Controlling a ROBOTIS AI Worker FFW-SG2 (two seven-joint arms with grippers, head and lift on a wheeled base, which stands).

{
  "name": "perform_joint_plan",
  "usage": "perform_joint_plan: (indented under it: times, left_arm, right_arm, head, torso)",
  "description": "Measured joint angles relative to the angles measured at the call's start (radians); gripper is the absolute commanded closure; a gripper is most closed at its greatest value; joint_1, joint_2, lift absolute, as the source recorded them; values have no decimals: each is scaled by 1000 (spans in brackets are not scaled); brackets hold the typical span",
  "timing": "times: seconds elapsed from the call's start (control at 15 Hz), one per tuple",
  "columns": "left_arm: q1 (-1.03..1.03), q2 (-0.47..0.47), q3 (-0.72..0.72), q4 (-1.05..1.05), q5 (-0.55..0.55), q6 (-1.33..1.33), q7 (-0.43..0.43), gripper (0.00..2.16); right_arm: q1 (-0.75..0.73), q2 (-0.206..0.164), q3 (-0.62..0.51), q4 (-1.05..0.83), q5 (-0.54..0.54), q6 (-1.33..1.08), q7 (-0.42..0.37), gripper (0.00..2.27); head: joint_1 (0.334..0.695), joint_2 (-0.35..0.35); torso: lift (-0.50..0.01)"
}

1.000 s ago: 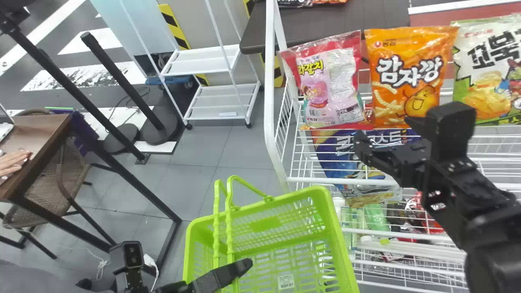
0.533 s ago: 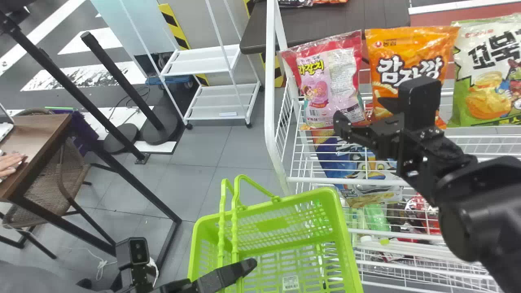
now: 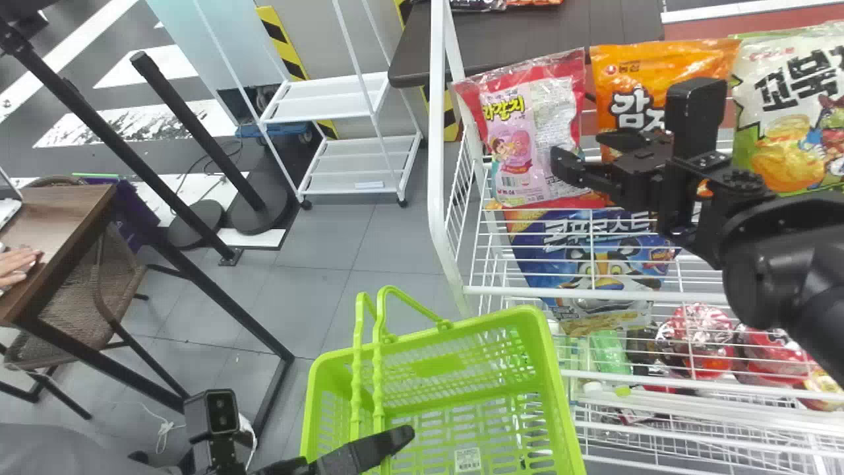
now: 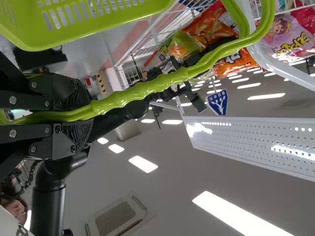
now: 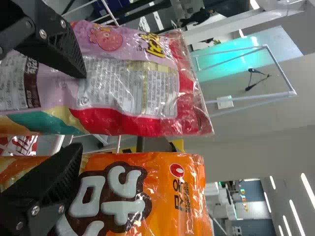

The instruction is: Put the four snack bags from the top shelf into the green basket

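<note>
At the head view's bottom, my left gripper [image 3: 395, 442] holds the green basket [image 3: 550, 376]; in the left wrist view, the left gripper [image 4: 91, 114] is shut on its handle [image 4: 147, 89]. My right gripper [image 3: 589, 155] stands open at the top shelf, before the pink bag [image 3: 511, 132] and the orange bag [image 3: 626, 66], partly covering the orange one. A green-and-white bag [image 3: 784, 125] stands right of them. In the right wrist view, the right gripper [image 5: 82, 110] has one finger over the pink bag [image 5: 128, 83], the other over the orange bag [image 5: 147, 196].
The white wire rack [image 3: 436, 132] has its upright post left of the pink bag. A blue bag [image 3: 593, 254] shows through the wires below the bags. Farther down are several small packages. A wooden desk [image 3: 66, 231] with a person's hand on it stands at the far left.
The right gripper has moved up the head view and a little left, from over the blue bag to before the pink and orange bags. The basket has shifted slightly; the left gripper keeps its hold.
</note>
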Motion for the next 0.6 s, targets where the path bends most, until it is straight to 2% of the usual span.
perform_joint_plan:
  times: [0.07, 0.2, 0.6]
  left_arm:
    - [1, 1, 0, 0, 0, -2, 0, 2145]
    - [2, 1, 0, 1, 0, -3, 0, 2145]
    - [1, 5, 2, 9, 2, -6, 0, 2145]
  right_arm:
    - [-10, 0, 0, 15, -2, 0, 16, 1976]
    - [-22, 0, -1, 26, -7, 10, 20, 2233]
    - [-19, 0, 0, 10, -1, 31, 37, 2246]
  head:
    - [695, 350]
    - [695, 350]
    - [695, 350]
  torso:
    - [0]
    - [0]
    - [0]
